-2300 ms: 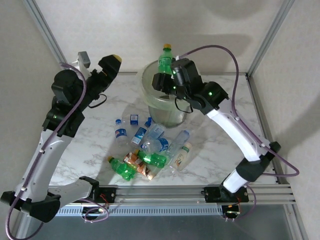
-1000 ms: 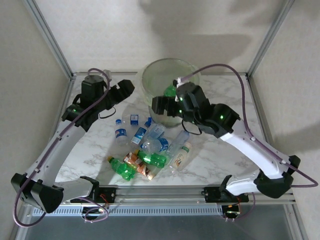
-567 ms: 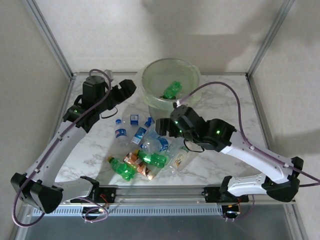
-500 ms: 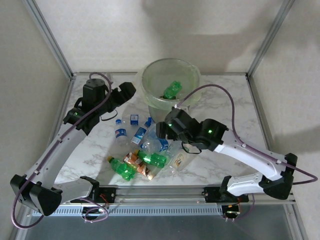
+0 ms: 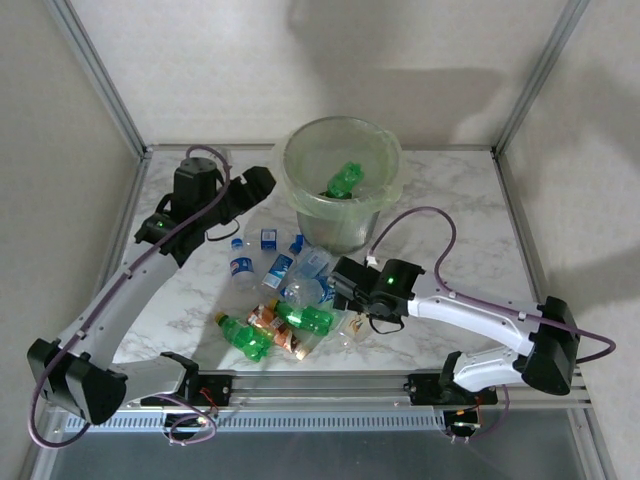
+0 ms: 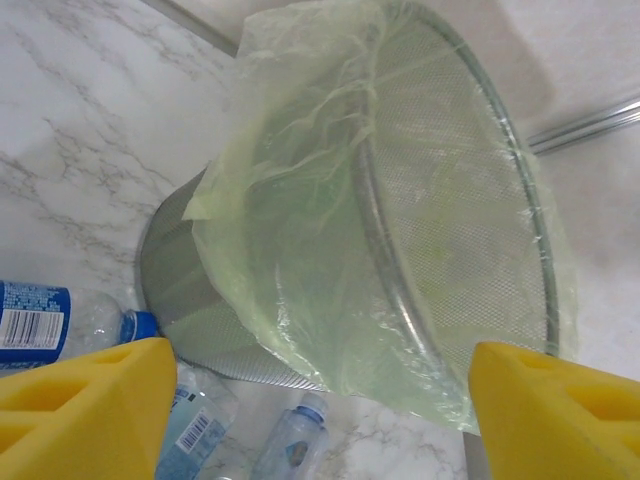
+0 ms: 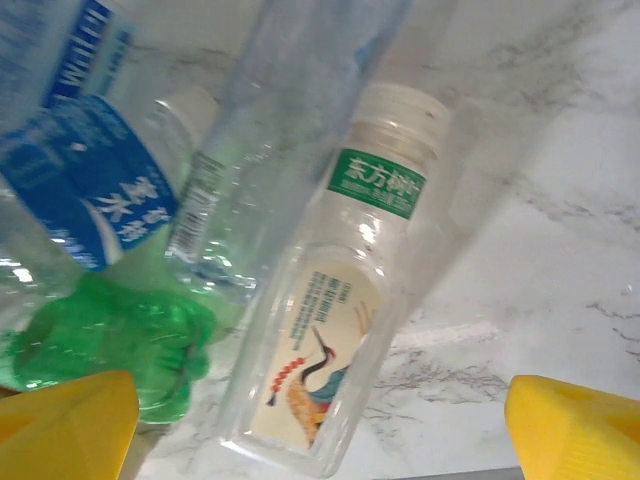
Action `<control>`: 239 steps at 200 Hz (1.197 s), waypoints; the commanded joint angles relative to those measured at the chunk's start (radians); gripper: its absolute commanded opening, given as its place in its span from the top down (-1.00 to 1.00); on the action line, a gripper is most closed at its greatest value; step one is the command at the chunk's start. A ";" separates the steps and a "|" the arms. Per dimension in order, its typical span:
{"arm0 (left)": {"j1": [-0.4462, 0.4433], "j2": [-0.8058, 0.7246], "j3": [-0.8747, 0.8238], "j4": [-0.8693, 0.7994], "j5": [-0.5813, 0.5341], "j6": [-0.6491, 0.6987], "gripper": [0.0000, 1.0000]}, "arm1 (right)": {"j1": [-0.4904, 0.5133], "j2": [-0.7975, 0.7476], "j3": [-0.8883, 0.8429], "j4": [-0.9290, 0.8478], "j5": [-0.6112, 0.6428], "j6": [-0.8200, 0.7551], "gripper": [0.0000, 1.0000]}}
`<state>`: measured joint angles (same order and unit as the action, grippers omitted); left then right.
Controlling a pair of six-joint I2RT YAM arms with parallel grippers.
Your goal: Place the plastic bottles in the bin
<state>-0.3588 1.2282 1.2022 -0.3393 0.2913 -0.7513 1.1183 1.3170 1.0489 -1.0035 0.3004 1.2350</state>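
Grasping target: your right gripper (image 5: 345,296) hangs low over the white-capped bottle (image 7: 340,300) on the tabletop (image 5: 450,220), jaws wide apart; centre on its body before closing.
Neighbours: another clear bottle (image 7: 290,130) lies against it, so lift straight up.
Left gripper (image 5: 255,185): jaws apart, beside the bin (image 5: 288,170).

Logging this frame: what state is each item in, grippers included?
bin: upright, bag-lined, a green bottle and a darker item inside.
green bottle in the bin: lying on its side.
crane-label bottle: capped, lying on the table, not gripped.
loose green bottle: lying on its side among the other bottles.
left gripper: open, empty, facing the bin.
right gripper: open, straddling the crane-label bottle.
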 commanded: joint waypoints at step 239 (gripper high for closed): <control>-0.003 -0.065 -0.046 0.032 0.013 -0.002 -0.52 | -0.057 0.126 -0.243 0.296 -0.184 0.085 -0.70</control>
<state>-0.3584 1.1683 1.1622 -0.3332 0.2913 -0.7448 1.0645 1.4265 0.8280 -0.7319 0.1265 1.2987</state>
